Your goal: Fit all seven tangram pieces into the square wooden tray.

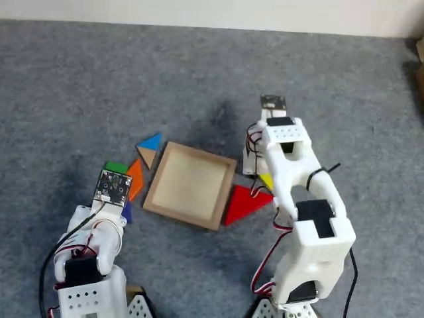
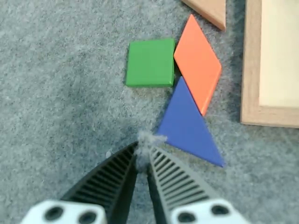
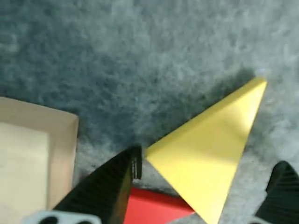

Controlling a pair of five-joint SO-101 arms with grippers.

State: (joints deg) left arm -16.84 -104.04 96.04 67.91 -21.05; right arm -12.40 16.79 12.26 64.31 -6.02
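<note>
The square wooden tray point(image 1: 189, 182) is set on grey carpet point(image 1: 79, 86), all visible pieces lying outside it. The yellow triangle point(image 3: 210, 154), just beside the red triangle point(image 3: 154, 207), is straddled by the right gripper point(image 3: 208, 168), spread wide, nothing gripped. The left gripper point(image 2: 142, 144) is closed, holding nothing, beside the blue triangle point(image 2: 187, 128).

The table point(image 1: 79, 86) is covered by a grey, felt-like fabric point(image 2: 56, 93) with a fuzzy nap. Along its far edge a pale, cream-coloured strip point(image 1: 199, 12) is seen. A brown object point(image 1: 420, 66) is cut off at the right edge; its kind cannot be told. Soft, blurred shadows are cast on the fabric.
</note>
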